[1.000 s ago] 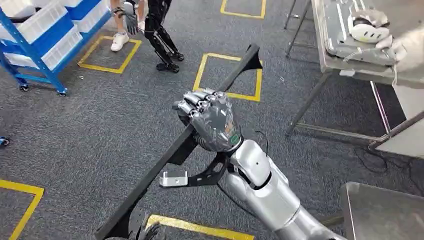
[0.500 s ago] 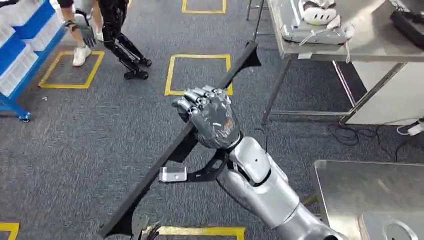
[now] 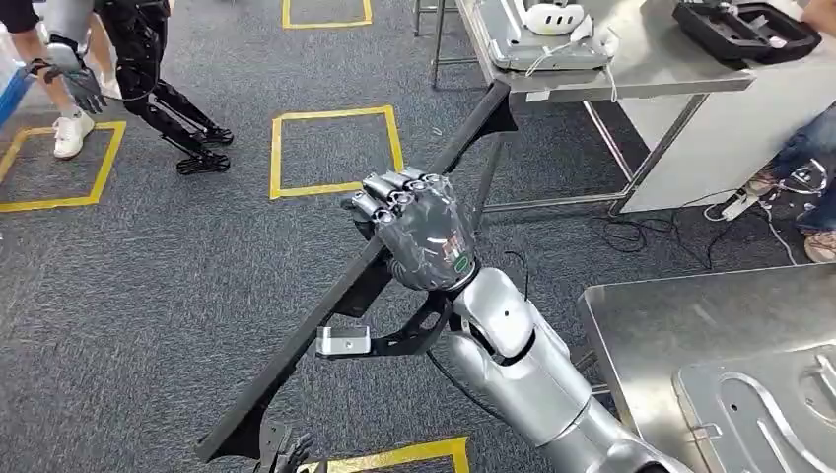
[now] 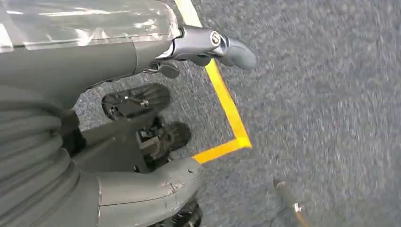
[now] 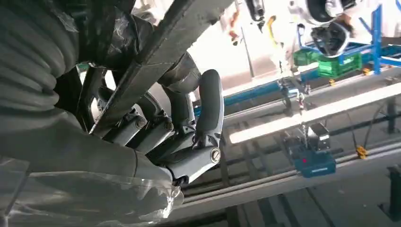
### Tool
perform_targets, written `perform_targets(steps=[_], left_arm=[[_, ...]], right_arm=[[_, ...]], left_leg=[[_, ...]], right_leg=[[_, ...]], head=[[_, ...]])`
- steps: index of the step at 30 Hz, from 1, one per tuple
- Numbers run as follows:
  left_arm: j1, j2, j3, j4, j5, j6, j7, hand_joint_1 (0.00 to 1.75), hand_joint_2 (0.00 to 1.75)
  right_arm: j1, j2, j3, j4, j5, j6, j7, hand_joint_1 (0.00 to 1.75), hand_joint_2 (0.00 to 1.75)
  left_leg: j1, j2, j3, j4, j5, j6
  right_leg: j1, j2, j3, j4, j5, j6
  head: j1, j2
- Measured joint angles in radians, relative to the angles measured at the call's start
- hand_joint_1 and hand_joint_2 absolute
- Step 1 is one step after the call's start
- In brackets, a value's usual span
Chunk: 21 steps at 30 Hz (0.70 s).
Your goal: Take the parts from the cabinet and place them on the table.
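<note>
One robot hand (image 3: 419,236) around black bar (image 3: 296,355).

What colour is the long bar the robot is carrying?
Black long bar, clearest in the head view.

No legible text, label, brand, number or sign is found in any view. A small green and orange mark is seen on the back of the right hand (image 3: 424,241) near the wrist, but it is too small to be read.

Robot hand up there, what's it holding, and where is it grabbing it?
The right hand grips a long black bar around its middle.
</note>
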<state>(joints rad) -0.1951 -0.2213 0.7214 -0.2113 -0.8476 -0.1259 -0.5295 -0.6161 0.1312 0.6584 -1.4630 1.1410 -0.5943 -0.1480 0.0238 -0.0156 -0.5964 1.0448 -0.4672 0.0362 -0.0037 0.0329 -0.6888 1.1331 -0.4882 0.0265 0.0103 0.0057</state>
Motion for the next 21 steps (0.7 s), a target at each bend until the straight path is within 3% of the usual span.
perform_targets(steps=[2, 3, 4, 5, 6, 7, 8, 9, 12, 13, 14, 15, 16, 18, 19, 20, 21], left_arm=[[0.007, 0.002, -0.002, 0.0, 0.0, 0.002, 0.0, 0.0, 1.75], [0.009, 0.003, -0.002, 0.0, 0.0, 0.003, 0.0, 0.0, 1.75], [0.009, 0.003, -0.003, 0.0, -0.001, 0.006, 0.0, 0.0, 1.75], [0.008, 0.003, -0.005, 0.0, -0.002, 0.011, 0.0, 0.0, 1.75], [0.007, 0.003, -0.007, 0.0, -0.002, 0.015, 0.0, 0.0, 1.75], [0.006, 0.003, -0.008, 0.0, -0.003, 0.015, 0.0, 0.0, 1.75], [0.006, 0.002, -0.009, 0.0, -0.003, 0.015, 0.0, 0.0, 1.75], [0.006, 0.001, -0.01, 0.0, -0.003, 0.015, 0.0, 0.0, 1.75], [0.003, 0.0, -0.014, 0.0, -0.003, 0.015, 0.003, 0.0, 1.75], [0.001, 0.0, -0.015, 0.0, -0.003, 0.015, 0.003, 0.0, 1.75], [-0.001, 0.001, -0.015, 0.0, -0.003, 0.015, 0.003, 0.0, 1.75], [-0.002, 0.001, -0.016, 0.0, -0.003, 0.015, 0.003, 0.0, 1.75], [-0.001, 0.001, -0.016, 0.0, -0.003, 0.015, 0.007, 0.0, 1.75], [0.005, 0.003, -0.017, 0.0, -0.003, 0.016, 0.012, 0.0, 1.75], [0.009, 0.004, -0.017, 0.0, -0.003, 0.017, 0.014, 0.0, 1.75], [0.009, 0.005, -0.017, 0.0, -0.004, 0.017, 0.015, 0.0, 1.75], [0.008, 0.005, -0.018, 0.0, -0.004, 0.017, 0.015, 0.0, 1.75]], right_arm=[[0.005, -0.002, -0.001, 0.0, 0.005, -0.001, 0.0, 1.75, 1.75], [0.009, -0.005, -0.002, 0.0, 0.007, -0.002, 0.0, 1.75, 1.75], [0.014, -0.008, -0.005, 0.0, 0.008, -0.002, 0.0, 1.75, 1.75], [0.016, -0.01, -0.007, 0.0, 0.009, -0.002, 0.0, 1.75, 1.75], [0.016, -0.013, -0.008, 0.0, 0.01, -0.002, 0.0, 1.75, 1.75], [0.016, -0.013, -0.009, -0.003, 0.01, -0.002, 0.0, 1.75, 1.75], [0.015, -0.013, -0.011, -0.007, 0.01, -0.003, 0.0, 1.75, 1.75], [0.013, -0.012, -0.013, -0.008, 0.01, -0.003, 0.0, 1.75, 1.75], [0.016, -0.016, -0.016, -0.01, 0.01, -0.008, 0.0, 1.75, 1.75], [0.016, -0.016, -0.017, -0.013, 0.01, -0.008, 0.0, 1.75, 1.75], [0.018, -0.017, -0.018, -0.016, 0.01, -0.01, 0.0, 1.75, 1.75], [0.012, -0.017, -0.019, -0.017, 0.011, -0.013, 0.0, 1.75, 1.75], [0.011, -0.017, -0.019, -0.017, 0.011, -0.013, 0.0, 1.75, 1.75], [0.017, -0.017, -0.019, -0.016, 0.011, -0.013, 0.002, 1.75, 1.75], [0.02, -0.017, -0.019, -0.016, 0.011, -0.012, 0.003, 1.75, 1.75], [0.021, -0.018, -0.019, -0.016, 0.011, -0.012, 0.003, 1.75, 1.75], [0.021, -0.018, -0.019, -0.016, 0.01, -0.012, 0.003, 1.75, 1.75]], left_leg=[[-0.005, 0.03, 0.0, 0.0, -0.003, 0.004], [-0.005, 0.042, 0.0, 0.0, -0.004, 0.005], [-0.006, 0.053, 0.0, 0.0, -0.005, 0.005], [-0.007, 0.064, 0.002, 0.0, -0.008, 0.005], [-0.008, 0.076, 0.006, 0.0, -0.01, 0.004], [-0.009, 0.085, 0.011, 0.0, -0.014, 0.002], [-0.01, 0.093, 0.015, -0.002, -0.017, 0.0], [-0.017, 0.101, 0.015, 0.0, -0.021, -0.006], [-0.015, 0.134, 0.028, -0.009, -0.025, -0.018], [-0.023, 0.147, 0.034, -0.011, -0.032, -0.027], [-0.013, 0.106, 0.034, 0.006, -0.045, -0.03], [-0.013, 0.062, 0.012, 0.055, -0.076, -0.03], [-0.012, 0.041, -0.025, 0.133, -0.113, -0.032], [-0.011, 0.025, -0.104, 0.277, -0.156, -0.036], [-0.011, 0.024, -0.123, 0.297, -0.145, -0.038], [-0.01, 0.024, -0.116, 0.263, -0.107, -0.039], [-0.008, 0.021, -0.091, 0.196, -0.06, -0.04]], right_leg=[[-0.003, -0.022, -0.077, 0.153, -0.066, 0.006], [-0.005, -0.025, -0.1, 0.196, -0.075, 0.008], [-0.005, -0.027, -0.104, 0.199, -0.062, 0.008], [-0.005, -0.028, -0.085, 0.16, -0.032, 0.006], [-0.002, -0.035, -0.042, 0.077, 0.015, 0.0], [0.003, -0.059, 0.009, -0.017, 0.058, -0.01], [0.016, -0.112, 0.04, -0.083, 0.064, -0.021], [0.029, -0.118, 0.048, -0.096, 0.058, -0.026], [0.03, -0.084, 0.045, -0.096, 0.058, -0.035], [0.023, -0.07, 0.058, -0.113, 0.064, -0.043], [0.016, -0.06, 0.067, -0.123, 0.069, -0.044], [0.011, -0.05, 0.07, -0.127, 0.069, -0.048], [0.008, -0.041, 0.07, -0.125, 0.07, -0.054], [0.008, -0.011, 0.071, -0.123, 0.069, -0.056], [0.007, 0.005, 0.071, -0.12, 0.067, -0.055], [0.005, 0.022, 0.071, -0.114, 0.064, -0.053], [0.002, 0.036, 0.071, -0.107, 0.059, -0.05]], head=[[0.0, 0.0], [0.001, 0.0], [0.001, 0.0], [0.001, 0.0], [0.001, 0.0], [0.001, 0.0], [0.0, 0.0], [0.001, 0.0], [0.0, 0.0], [-0.001, 0.0], [0.001, 0.0], [0.0, 0.0], [0.0, 0.0], [0.0, 0.0], [-0.001, 0.0], [0.0, 0.0], [-0.001, 0.0]])
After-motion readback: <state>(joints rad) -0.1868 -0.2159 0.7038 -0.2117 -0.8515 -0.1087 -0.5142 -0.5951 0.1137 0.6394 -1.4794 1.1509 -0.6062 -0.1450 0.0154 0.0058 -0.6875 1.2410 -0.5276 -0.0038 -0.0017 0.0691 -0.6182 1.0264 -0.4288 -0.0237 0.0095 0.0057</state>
